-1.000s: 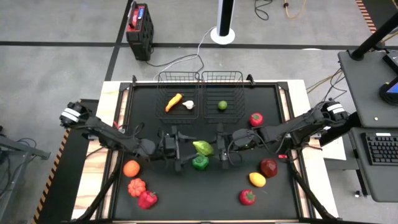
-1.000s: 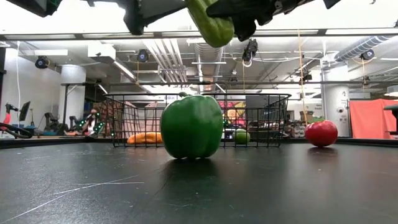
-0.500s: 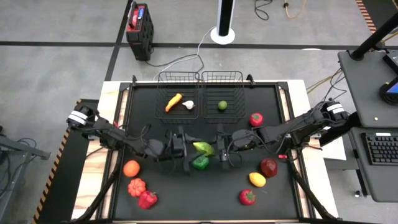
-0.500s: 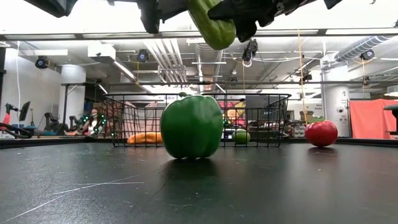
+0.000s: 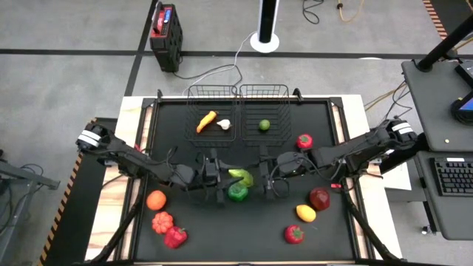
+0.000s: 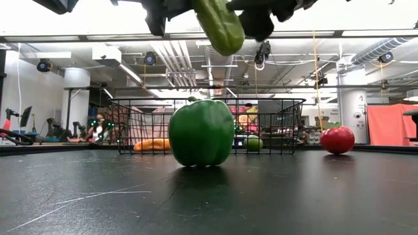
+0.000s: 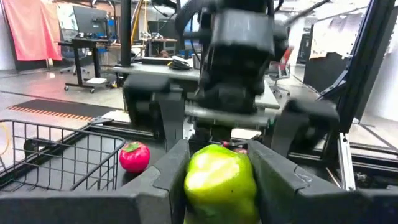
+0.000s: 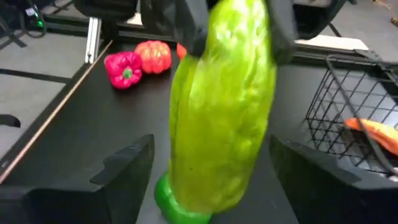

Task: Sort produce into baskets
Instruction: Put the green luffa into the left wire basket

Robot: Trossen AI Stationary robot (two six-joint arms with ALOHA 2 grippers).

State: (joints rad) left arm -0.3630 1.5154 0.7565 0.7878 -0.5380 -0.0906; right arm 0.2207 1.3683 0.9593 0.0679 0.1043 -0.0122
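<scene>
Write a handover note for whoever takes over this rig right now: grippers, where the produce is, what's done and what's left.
Left gripper: shut on the light green pepper, held in the air above the table.
Right gripper: open, fingers on either side of that pepper and clear of it.
Done: carrot and garlic in the left basket, lime in the right basket.
Left: basket the held pepper, then the dark green pepper below it and seven other loose pieces.
</scene>
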